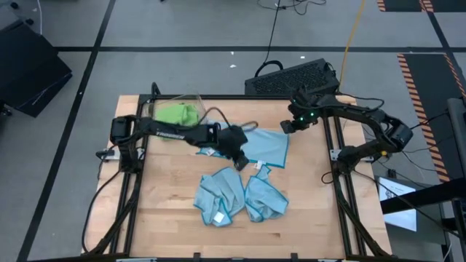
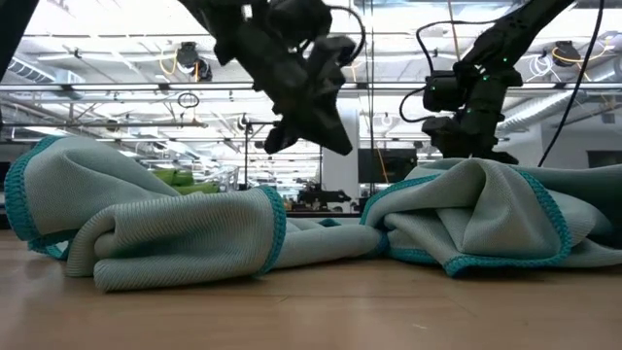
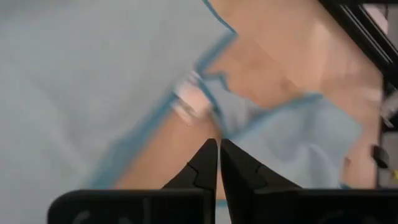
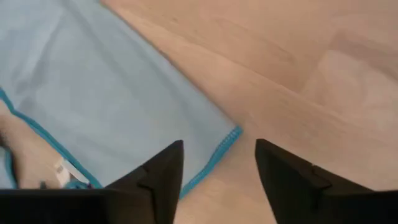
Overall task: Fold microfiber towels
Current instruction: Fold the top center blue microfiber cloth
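A wooden table [image 1: 306,211] stood on grey floor, with a clear plastic bin [image 1: 191,100] at its far-left corner and a black chair [image 1: 291,76] behind it.

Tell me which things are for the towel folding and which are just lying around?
For the job:
- flat blue towel
- two crumpled blue towels
- green towels
- left tool, shut, empty
- right tool, open, empty

Just lying about:
- clear bin round the green towels
- chair behind the table
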